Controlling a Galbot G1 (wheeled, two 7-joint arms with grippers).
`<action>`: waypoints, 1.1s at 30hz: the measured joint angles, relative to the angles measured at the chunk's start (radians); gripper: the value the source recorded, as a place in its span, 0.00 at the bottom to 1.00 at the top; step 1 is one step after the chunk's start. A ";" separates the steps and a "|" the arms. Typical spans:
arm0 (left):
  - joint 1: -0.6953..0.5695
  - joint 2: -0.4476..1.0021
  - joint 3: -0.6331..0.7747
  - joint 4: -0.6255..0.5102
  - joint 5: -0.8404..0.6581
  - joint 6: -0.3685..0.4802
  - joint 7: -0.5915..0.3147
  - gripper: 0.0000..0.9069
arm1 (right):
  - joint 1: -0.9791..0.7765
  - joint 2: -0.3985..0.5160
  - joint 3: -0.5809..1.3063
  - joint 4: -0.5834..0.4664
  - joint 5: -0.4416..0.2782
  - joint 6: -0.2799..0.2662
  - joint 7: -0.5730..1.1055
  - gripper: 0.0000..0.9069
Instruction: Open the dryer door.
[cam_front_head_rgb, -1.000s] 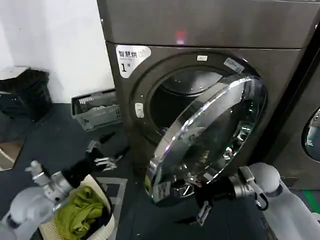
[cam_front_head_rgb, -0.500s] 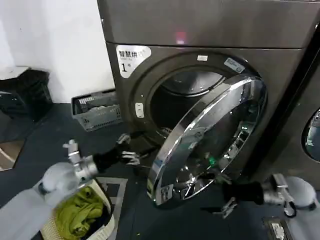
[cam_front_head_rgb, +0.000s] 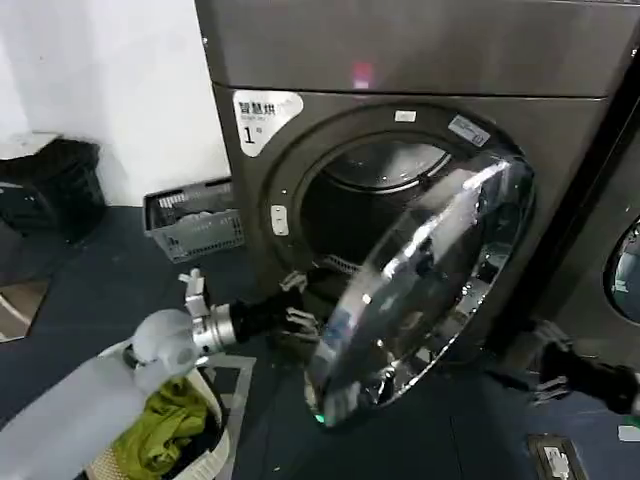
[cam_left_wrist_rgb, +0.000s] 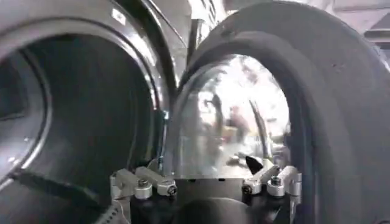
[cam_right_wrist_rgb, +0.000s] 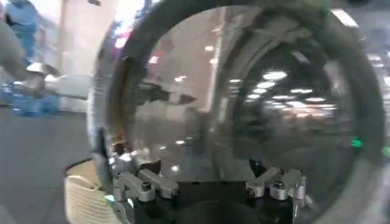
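Observation:
The bronze-grey dryer (cam_front_head_rgb: 420, 50) carries a white "1" sticker, and its dark drum (cam_front_head_rgb: 370, 190) is exposed. The dryer door (cam_front_head_rgb: 430, 280), a chrome ring around tinted glass, stands about half open, hinged at the right. My left gripper (cam_front_head_rgb: 300, 303) is open at the door's lower free edge, on the drum side. The left wrist view has its fingers (cam_left_wrist_rgb: 143, 184) spread before the door's grey inner rim (cam_left_wrist_rgb: 341, 91). My right gripper (cam_front_head_rgb: 545, 370) is low at the right, apart from the door. In the right wrist view it is open (cam_right_wrist_rgb: 210, 179), facing the door's glass (cam_right_wrist_rgb: 244, 91).
A basket of green clothes (cam_front_head_rgb: 160, 440) sits under my left arm. A grey crate (cam_front_head_rgb: 195, 220) stands by the wall left of the dryer, with a black bag (cam_front_head_rgb: 50, 185) farther left. The neighbouring machine's round door (cam_front_head_rgb: 625, 270) shows at the right edge.
My left arm rose from the basket and reached right to the door's inner edge. My right gripper drew back to the right, off the door's lower rim. The door swung slightly wider.

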 joint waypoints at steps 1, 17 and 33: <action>-0.005 -0.002 0.008 0.000 0.000 0.002 0.003 1.00 | -0.005 0.002 0.030 -0.005 0.000 -0.002 0.000 1.00; -0.106 -0.059 0.165 0.013 -0.010 -0.001 -0.002 1.00 | -0.097 0.018 0.445 -0.071 -0.022 -0.093 0.381 1.00; -0.283 -0.233 0.352 0.099 -0.039 -0.026 -0.014 1.00 | -0.152 -0.022 0.648 -0.093 -0.031 -0.122 1.062 1.00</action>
